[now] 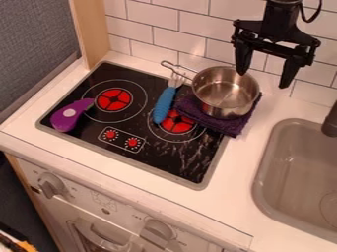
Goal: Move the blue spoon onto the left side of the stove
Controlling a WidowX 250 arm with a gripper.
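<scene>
My pincer (264,78) hangs with fingers apart, upper right; the blue spoon (164,105) lies upper centre, its head beside the pot's wire handle (179,70), which could snag my lift

- White tiled wall (178,37) behind the gripper (263,80)
- Wooden post (93,29) left of it in view
- Dark grey panel (33,39) farther left
- White counter (230,177) below it

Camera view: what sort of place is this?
It looks like a toy kitchen: a black stove top with printed red burners, a grey sink set in the white counter, and a small metal pot on a purple cloth.
</scene>
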